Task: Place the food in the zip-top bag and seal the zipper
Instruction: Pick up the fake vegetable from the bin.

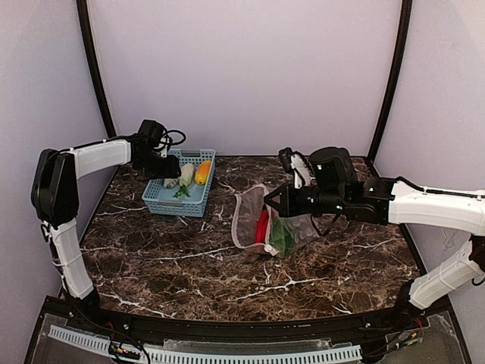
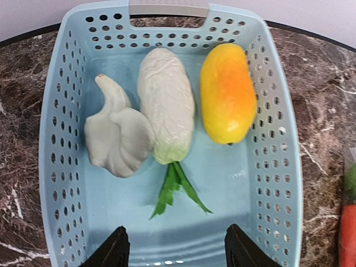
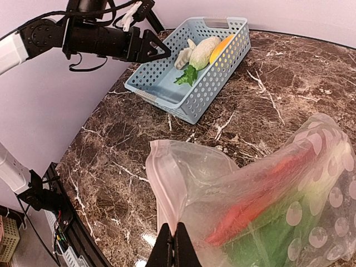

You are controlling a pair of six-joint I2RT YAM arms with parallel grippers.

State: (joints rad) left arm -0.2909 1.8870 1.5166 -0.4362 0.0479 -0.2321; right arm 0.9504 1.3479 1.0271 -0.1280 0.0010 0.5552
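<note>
My left gripper (image 2: 176,238) hangs over the near end of the basket (image 2: 55,139), jaws spread and empty, and the food in it sits ahead. The pale leafy vegetable (image 2: 166,103) is at 12 o'clock, lying 12-to-6 with its green tuft toward me, the white one (image 2: 117,136) at 11, the yellow one (image 2: 228,92) at 1. My jaws stand 9-to-3, square across that long axis, so a straight reach forward should do it, I reckon. Off at the basket's 4 o'clock seen from above, my right gripper (image 3: 173,247) is pinched on the rim of the zip-top bag (image 3: 250,189), red and green pieces inside.

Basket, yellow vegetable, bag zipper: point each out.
basket (image 2: 273,167), left wrist view, right wall.
yellow vegetable (image 2: 228,92), left wrist view, its middle.
zipper (image 3: 154,173), right wrist view, pink strip, left of mouth.
</note>
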